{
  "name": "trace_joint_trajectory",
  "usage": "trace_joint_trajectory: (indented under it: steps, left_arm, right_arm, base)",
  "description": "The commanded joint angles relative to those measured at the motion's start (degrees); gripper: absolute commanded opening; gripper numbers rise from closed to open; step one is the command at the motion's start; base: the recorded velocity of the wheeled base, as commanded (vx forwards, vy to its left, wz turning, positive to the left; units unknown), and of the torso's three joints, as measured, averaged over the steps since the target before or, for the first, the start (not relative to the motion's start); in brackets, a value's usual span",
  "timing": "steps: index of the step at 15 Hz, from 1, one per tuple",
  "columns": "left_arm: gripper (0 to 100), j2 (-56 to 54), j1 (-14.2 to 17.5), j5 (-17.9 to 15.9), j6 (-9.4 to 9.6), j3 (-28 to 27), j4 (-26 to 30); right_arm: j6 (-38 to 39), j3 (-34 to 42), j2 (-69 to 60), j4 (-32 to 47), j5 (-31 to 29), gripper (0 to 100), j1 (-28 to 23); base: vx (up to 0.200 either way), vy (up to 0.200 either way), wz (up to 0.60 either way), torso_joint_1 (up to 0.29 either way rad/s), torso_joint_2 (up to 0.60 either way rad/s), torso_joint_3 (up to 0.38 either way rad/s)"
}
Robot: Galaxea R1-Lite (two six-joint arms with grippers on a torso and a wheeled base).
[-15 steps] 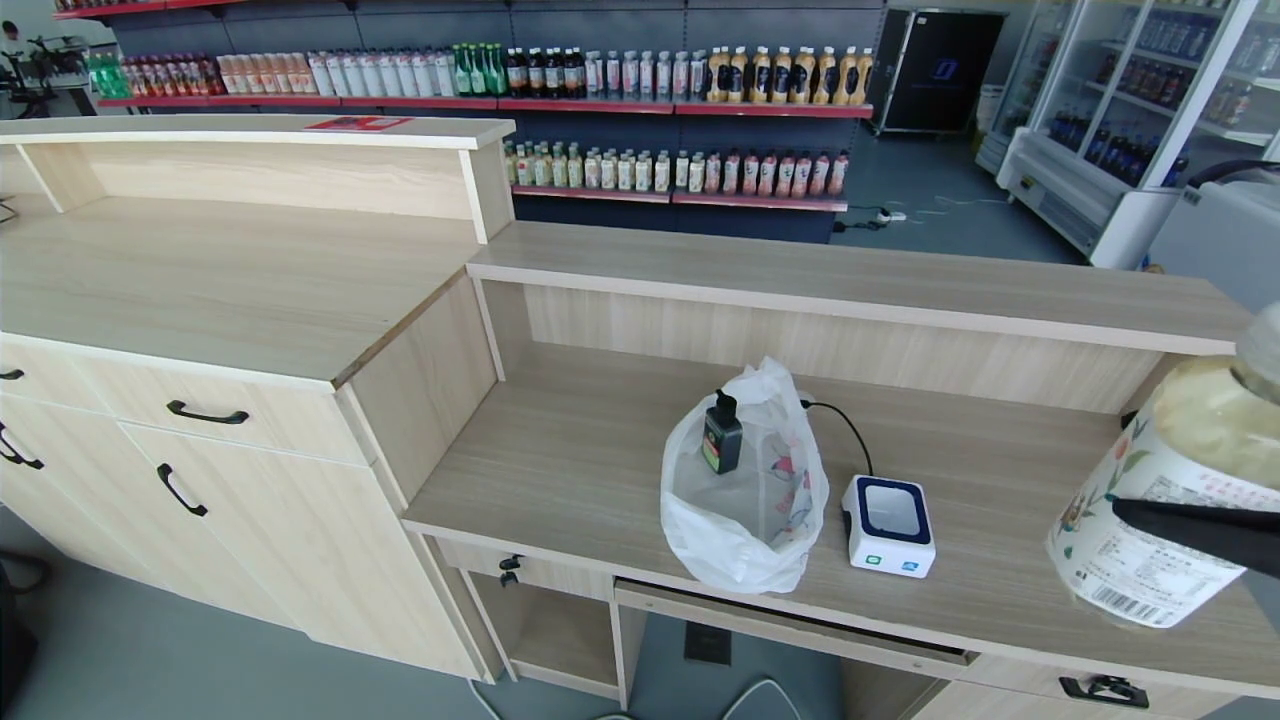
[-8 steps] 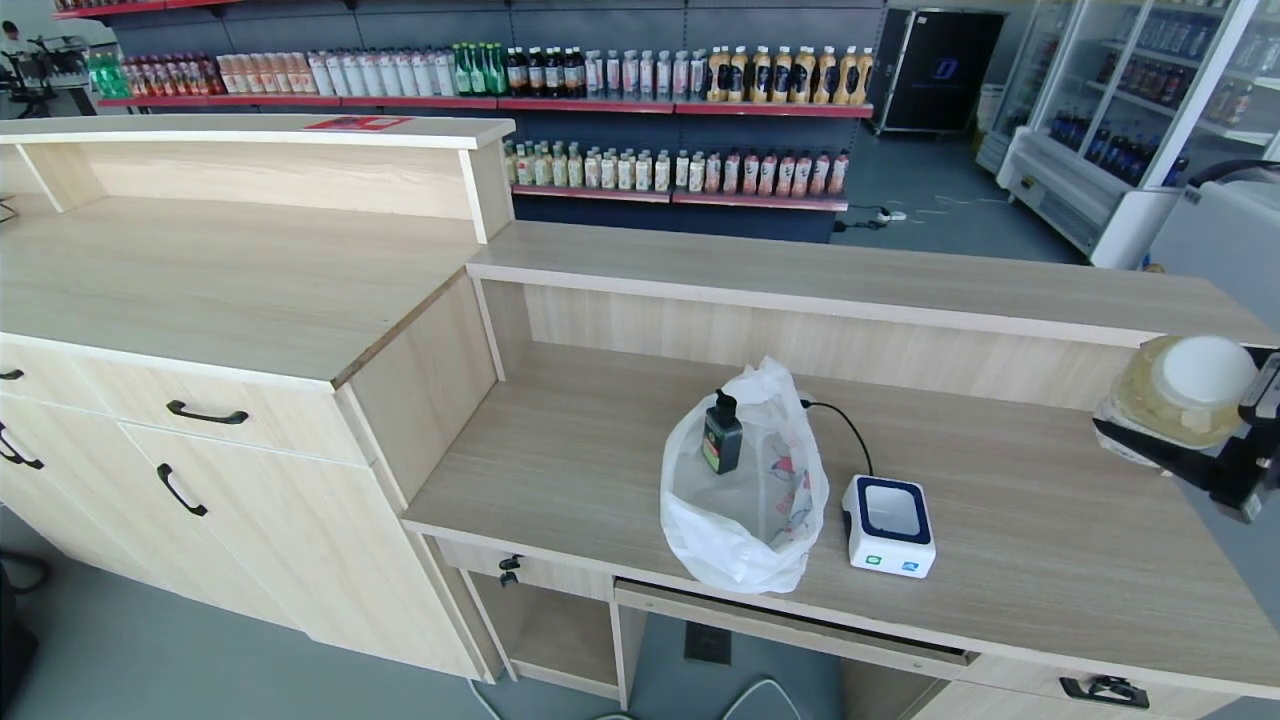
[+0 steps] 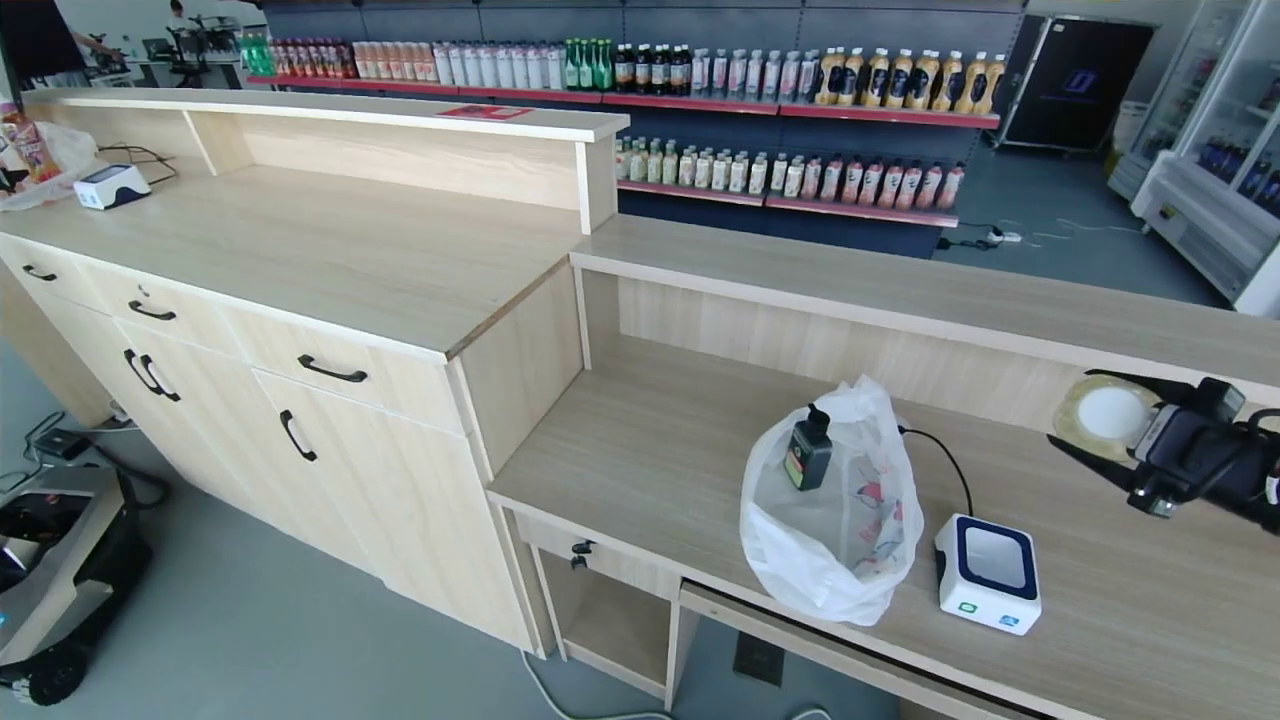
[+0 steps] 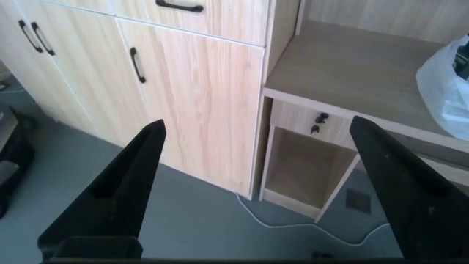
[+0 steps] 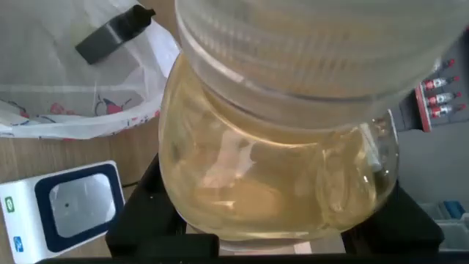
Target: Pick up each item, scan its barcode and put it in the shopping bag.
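My right gripper (image 3: 1085,412) is shut on a bottle of pale yellow drink (image 3: 1104,414), held above the right end of the lower counter with its white cap facing the head camera. In the right wrist view the bottle (image 5: 278,147) sits between the black fingers (image 5: 146,213). A white shopping bag (image 3: 830,530) stands open on the counter with a small dark bottle (image 3: 808,450) in it. The white barcode scanner (image 3: 988,573) lies just right of the bag. My left gripper (image 4: 256,191) hangs open over the floor beside the cabinet, holding nothing.
The raised wooden counter (image 3: 300,240) with drawers fills the left; a second scanner (image 3: 112,185) lies at its far end. Shelves of bottles (image 3: 700,75) line the back. A ledge (image 3: 900,290) runs behind the lower counter. A grey wheeled machine (image 3: 50,570) stands on the floor at left.
The head camera has turned, shifting the whole scene right. The bottle went from close to the camera at the right edge to farther out over the counter, cap now toward the camera.
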Motion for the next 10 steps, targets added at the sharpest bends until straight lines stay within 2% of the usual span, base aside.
trace_joint_trajectory:
  steps: [1,8,10]
  left_arm:
    - [100,0.0,0.0,0.0,0.00,0.0,0.0]
    - [100,0.0,0.0,0.0,0.00,0.0,0.0]
    - [100,0.0,0.0,0.0,0.00,0.0,0.0]
  right_arm:
    - [-0.8,-0.2,9.9,-4.7,2.0,0,0.0]
    - [-1.4,-2.0,23.8,-9.8,4.1,0,-3.4]
    - [-1.4,-4.7,27.4,-12.7,4.2,0,-3.8]
  base:
    - [0.000,0.000,0.00,0.000,0.00,0.000]
    - [0.000,0.000,0.00,0.000,0.00,0.000]
    - [0.000,0.000,0.00,0.000,0.00,0.000]
